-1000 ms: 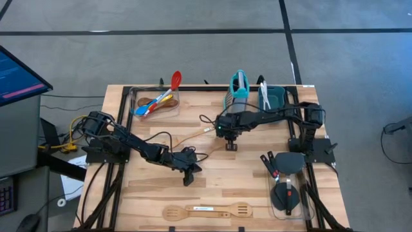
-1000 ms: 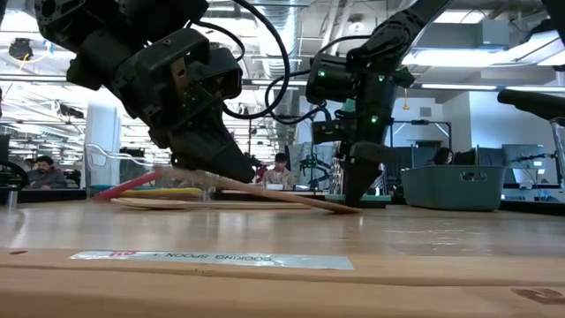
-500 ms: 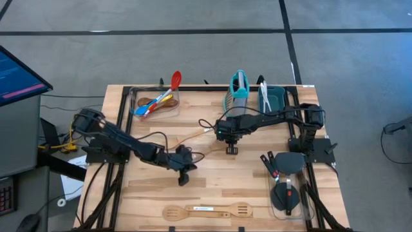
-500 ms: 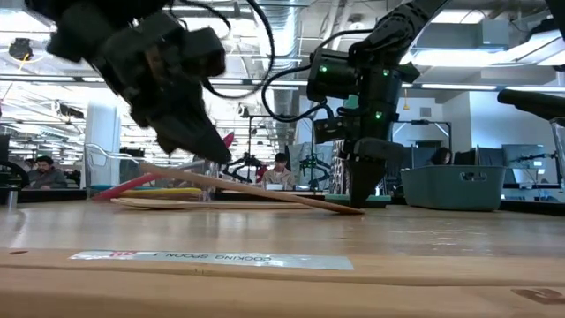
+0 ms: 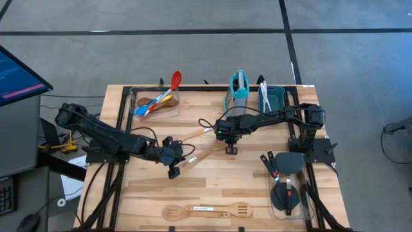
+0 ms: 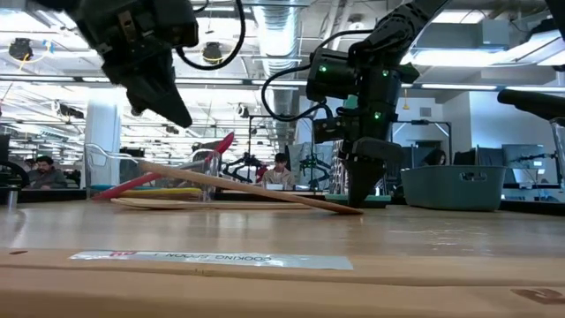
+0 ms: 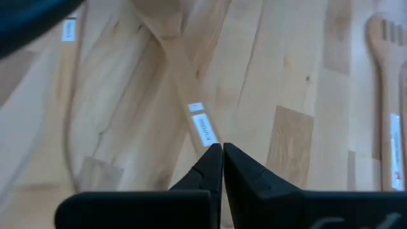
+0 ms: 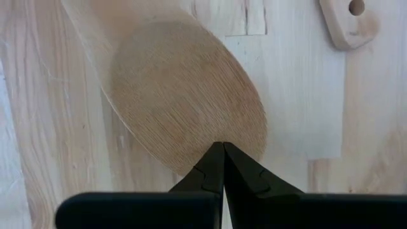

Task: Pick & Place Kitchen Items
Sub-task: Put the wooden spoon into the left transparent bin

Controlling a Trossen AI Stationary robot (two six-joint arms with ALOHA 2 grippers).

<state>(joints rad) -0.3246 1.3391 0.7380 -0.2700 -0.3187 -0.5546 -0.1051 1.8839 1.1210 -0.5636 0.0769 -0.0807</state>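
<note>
A long pale wooden spoon (image 6: pixel 238 187) is seen lying tilted across the light wooden tabletop (image 6: pixel 282 238), its far end raised. The dark left hand (image 6: pixel 168 102) is held above that raised end, apart from it, fingers closed. The dark right hand (image 6: pixel 360 196) is pointed down at the spoon's low end. Beyond the right hand a grey-teal rectangular bin (image 6: pixel 453 187) is seen.

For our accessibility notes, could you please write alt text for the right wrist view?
The right gripper, jaws shut, presses down on the edge of a pale wooden spoon's oval bowl lying on the light wooden table. Another wooden utensil's holed handle end lies nearby.
</note>
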